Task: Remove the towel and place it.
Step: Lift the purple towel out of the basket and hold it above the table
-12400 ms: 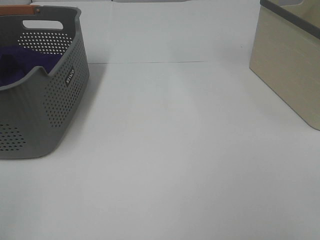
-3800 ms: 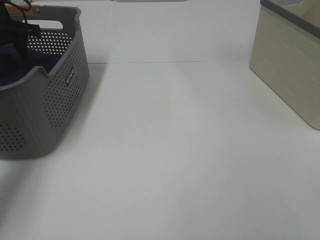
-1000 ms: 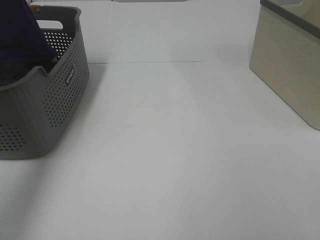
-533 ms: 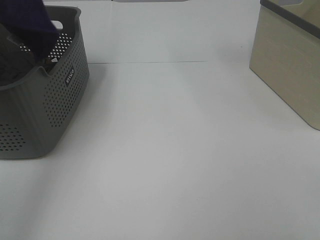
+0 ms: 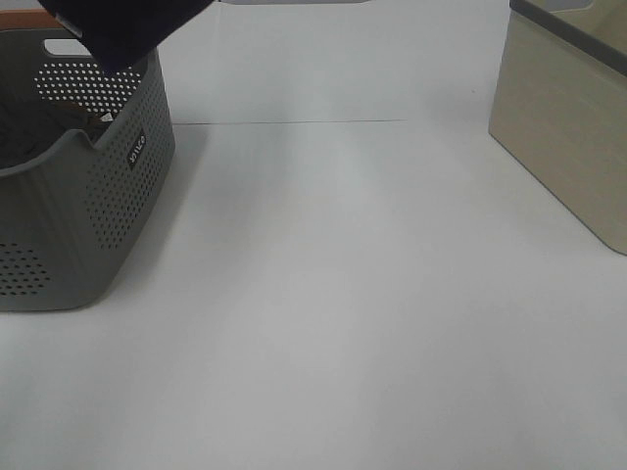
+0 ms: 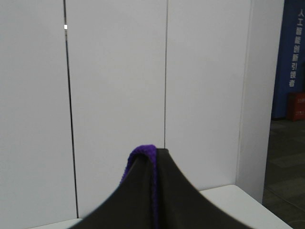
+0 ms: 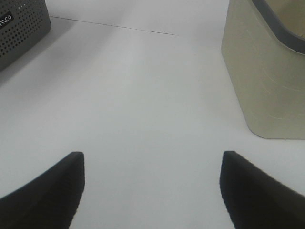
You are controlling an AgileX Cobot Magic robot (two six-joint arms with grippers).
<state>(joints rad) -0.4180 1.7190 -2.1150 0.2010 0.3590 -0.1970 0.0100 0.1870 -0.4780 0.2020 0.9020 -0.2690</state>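
Observation:
The deep purple towel (image 5: 127, 29) hangs at the top left of the exterior high view, lifted above the far rim of the grey perforated basket (image 5: 118, 196). Its top runs out of the picture, so the left gripper does not show there. In the left wrist view my left gripper (image 6: 153, 160) is shut, with a purple fold of the towel (image 6: 137, 160) pinched at its fingertips. My right gripper (image 7: 152, 186) is open and empty, low over the white table (image 7: 143, 95), and is not seen in the exterior high view.
A beige bin with a dark rim (image 5: 573, 117) stands at the right edge of the table; it also shows in the right wrist view (image 7: 267, 71). The basket's corner (image 7: 19, 24) shows there too. The basket's inside looks dark grey.
The towel has risen out of the basket and swung up and to the right, now hanging above the basket's far rim.

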